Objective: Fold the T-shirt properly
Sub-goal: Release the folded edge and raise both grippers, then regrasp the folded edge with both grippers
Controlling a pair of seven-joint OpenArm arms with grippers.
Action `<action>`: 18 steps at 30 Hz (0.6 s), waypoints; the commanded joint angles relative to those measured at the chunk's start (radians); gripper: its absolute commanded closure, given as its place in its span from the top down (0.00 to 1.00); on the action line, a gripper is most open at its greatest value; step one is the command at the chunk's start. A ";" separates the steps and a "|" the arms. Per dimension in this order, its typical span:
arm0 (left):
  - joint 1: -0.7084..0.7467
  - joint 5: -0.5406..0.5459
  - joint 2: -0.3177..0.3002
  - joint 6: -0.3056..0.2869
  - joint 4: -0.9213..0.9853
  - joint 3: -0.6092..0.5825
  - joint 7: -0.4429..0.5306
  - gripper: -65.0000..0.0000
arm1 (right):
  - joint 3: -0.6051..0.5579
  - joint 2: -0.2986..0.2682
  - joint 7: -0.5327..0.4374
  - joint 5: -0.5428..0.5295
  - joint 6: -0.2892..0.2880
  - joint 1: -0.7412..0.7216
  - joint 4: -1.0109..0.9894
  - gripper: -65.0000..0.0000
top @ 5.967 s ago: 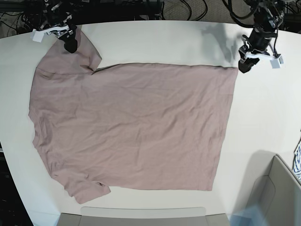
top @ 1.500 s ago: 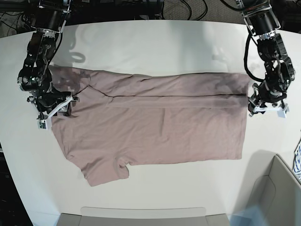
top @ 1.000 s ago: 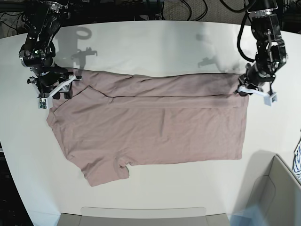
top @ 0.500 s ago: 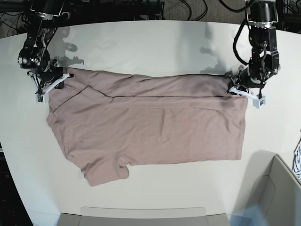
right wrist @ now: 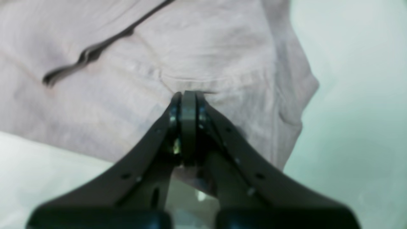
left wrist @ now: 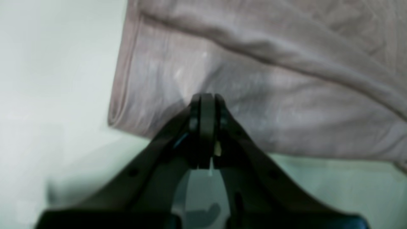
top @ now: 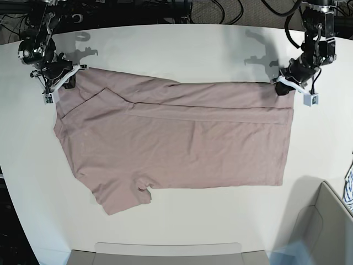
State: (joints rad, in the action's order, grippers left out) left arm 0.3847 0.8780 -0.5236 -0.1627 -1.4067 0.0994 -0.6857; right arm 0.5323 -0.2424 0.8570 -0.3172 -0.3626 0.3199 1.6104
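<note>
Lying flat on a white table (top: pixel 182 49), a dusty-pink T-shirt (top: pixel 176 143) has its far long edge doubled over toward the middle, forming a narrow folded band. The left gripper (top: pixel 282 88), at the hem end on the base view's right, has its jaws pressed together, with the folded corner of the cloth running in beneath their tips. The right gripper (top: pixel 66 83), at the shoulder end, is likewise closed with fabric under its tip. Whether either one actually pinches cloth cannot be told. A first lengthwise fold looks to be in hand. Judging by the uneven band, the next move calls for both arms acting together, so the crease settles straight.
</note>
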 commanded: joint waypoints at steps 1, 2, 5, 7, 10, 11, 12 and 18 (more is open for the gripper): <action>0.075 -0.153 0.007 0.073 0.037 -0.020 -0.202 0.00 | 0.013 -0.005 0.069 0.028 -0.014 0.023 -0.003 0.00; 0.099 -0.171 0.007 0.067 0.037 -0.023 -0.180 0.00 | 0.022 -0.005 0.069 0.028 -0.016 0.034 -0.003 0.00; 0.165 -0.199 0.009 0.056 0.037 -0.023 -0.114 0.00 | 0.030 -0.010 0.069 0.030 -0.019 0.072 -0.003 0.00; 0.210 -0.197 0.009 0.056 0.037 -0.017 -0.078 0.00 | 0.030 -0.015 0.069 0.030 -0.020 0.095 -0.005 0.00; 0.256 -0.196 0.007 0.056 0.037 -0.017 -0.036 0.00 | 0.030 -0.027 0.069 0.030 -0.020 0.114 -0.003 0.00; 0.264 -0.194 0.007 0.056 0.037 -0.016 -0.025 0.00 | 0.030 -0.030 0.069 0.030 -0.020 0.115 -0.003 0.00; 0.273 -0.193 0.007 0.056 0.037 -0.016 -0.018 0.00 | 0.030 -0.030 0.069 0.030 -0.020 0.115 -0.005 0.00; 0.325 -0.191 0.012 0.056 -0.084 0.043 0.005 0.00 | 0.032 -0.036 0.067 0.030 -0.020 0.114 -0.003 0.00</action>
State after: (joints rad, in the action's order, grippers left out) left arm 0.6556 0.7521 -0.5171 -0.1658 -1.5253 0.1535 -0.4808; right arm 0.5610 -0.2714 0.8146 -0.3656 -0.3901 0.4133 1.6180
